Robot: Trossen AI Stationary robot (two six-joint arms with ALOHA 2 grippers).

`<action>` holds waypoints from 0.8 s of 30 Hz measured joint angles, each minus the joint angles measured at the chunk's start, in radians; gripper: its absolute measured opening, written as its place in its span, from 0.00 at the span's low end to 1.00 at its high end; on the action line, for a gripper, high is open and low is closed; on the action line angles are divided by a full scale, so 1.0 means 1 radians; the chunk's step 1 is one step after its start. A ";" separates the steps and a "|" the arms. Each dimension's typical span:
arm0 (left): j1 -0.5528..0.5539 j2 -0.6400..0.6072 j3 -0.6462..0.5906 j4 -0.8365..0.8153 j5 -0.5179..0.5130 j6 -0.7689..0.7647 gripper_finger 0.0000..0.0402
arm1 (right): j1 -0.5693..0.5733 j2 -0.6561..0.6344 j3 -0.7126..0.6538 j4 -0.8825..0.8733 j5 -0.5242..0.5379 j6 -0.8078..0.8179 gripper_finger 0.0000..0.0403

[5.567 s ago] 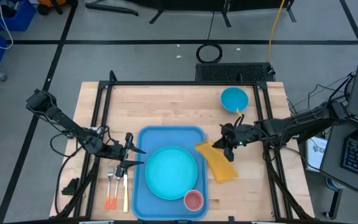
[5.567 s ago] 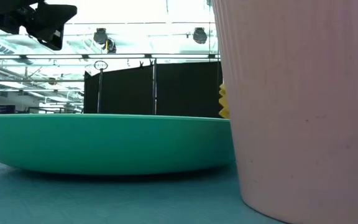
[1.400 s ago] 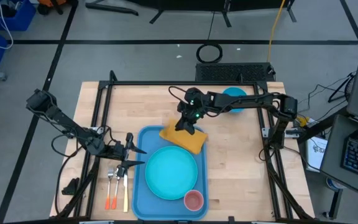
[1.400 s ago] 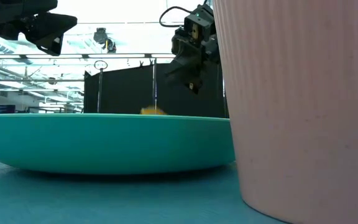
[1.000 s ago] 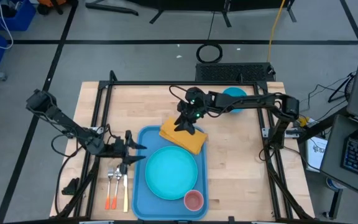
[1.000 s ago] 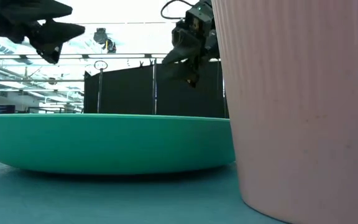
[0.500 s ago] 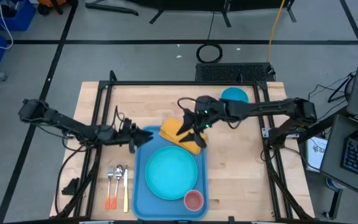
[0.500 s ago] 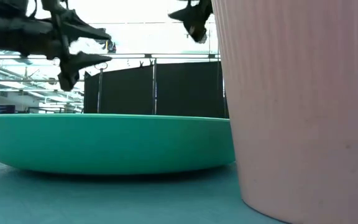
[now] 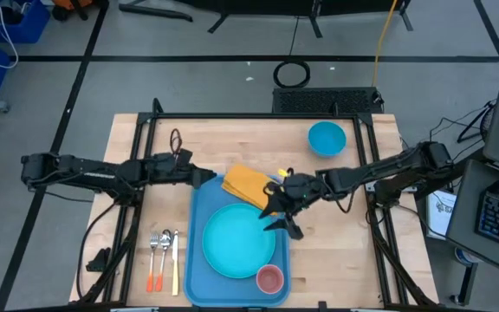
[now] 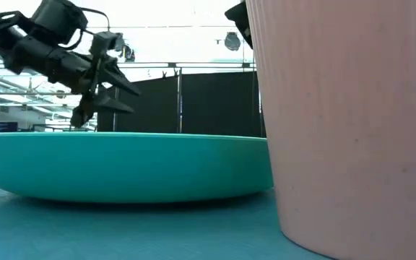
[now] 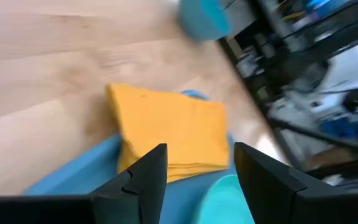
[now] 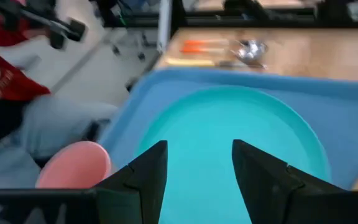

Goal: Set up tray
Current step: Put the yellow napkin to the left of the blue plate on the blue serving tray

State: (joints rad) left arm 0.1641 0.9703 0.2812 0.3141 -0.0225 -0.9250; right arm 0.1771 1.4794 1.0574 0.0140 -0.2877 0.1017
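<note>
The blue tray (image 9: 197,251) lies at the table's near middle and holds a round turquoise plate (image 9: 236,240) and a pink cup (image 9: 269,279). A folded yellow napkin (image 9: 248,186) lies across the tray's far rim, partly on the wood. My left gripper (image 9: 210,178) hovers open at the tray's far left corner, its fingers pointing at the napkin (image 11: 173,134). My right gripper (image 9: 278,217) hovers open over the plate's far right rim (image 12: 229,137), just near of the napkin. Neither holds anything.
A fork, a spoon and a knife (image 9: 163,256) lie on the wood left of the tray. A blue bowl (image 9: 326,137) stands at the far right. In the low view the cup (image 10: 345,123) fills the right half and hides most of my right arm.
My left gripper has swung from beside the cutlery toward the far edge and the right, up to the tray's far left corner by the napkin. My right gripper has drawn off the napkin toward the near edge and now hangs over the plate's rim. The napkin has moved from the wood right of the tray onto the tray's far rim.
</note>
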 joint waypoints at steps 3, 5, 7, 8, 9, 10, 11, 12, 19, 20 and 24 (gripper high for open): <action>0.024 0.000 0.070 -0.149 0.013 0.033 0.47 | 0.017 -0.006 -0.068 0.093 -0.001 0.022 0.42; 0.039 0.007 0.113 -0.216 0.022 0.048 0.47 | 0.028 -0.016 -0.117 0.125 -0.001 0.044 0.42; 0.056 0.022 0.142 -0.262 0.045 0.052 0.48 | 0.031 -0.019 -0.152 0.172 0.002 0.050 0.42; 0.066 0.030 0.149 -0.289 0.060 0.047 0.49 | 0.036 -0.028 -0.175 0.186 0.002 0.051 0.42; 0.075 0.044 0.154 -0.305 0.074 0.038 0.51 | 0.042 -0.036 -0.196 0.200 0.003 0.052 0.42; 0.084 0.062 0.158 -0.313 0.088 0.033 0.54 | 0.048 -0.039 -0.212 0.223 0.004 0.052 0.42; 0.097 0.081 0.158 -0.324 0.100 0.030 0.56 | 0.055 -0.040 -0.226 0.256 0.006 0.051 0.42; 0.110 0.097 0.157 -0.342 0.107 0.019 0.59 | 0.063 -0.049 -0.242 0.279 0.010 0.050 0.42; 0.201 0.238 0.157 -0.221 0.236 0.003 0.76 | 0.114 -0.110 -0.291 0.316 0.087 0.017 0.42; 0.210 0.258 0.157 -0.211 0.240 -0.001 0.77 | 0.119 -0.117 -0.296 0.322 0.094 0.017 0.42; 0.240 0.357 0.155 -0.168 0.298 -0.021 0.78 | 0.144 -0.140 -0.313 0.324 0.133 0.012 0.42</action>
State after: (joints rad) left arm 0.4038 1.3275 0.4367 0.1464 0.2758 -0.9462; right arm 0.3212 1.3390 0.7446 0.3376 -0.1548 0.1139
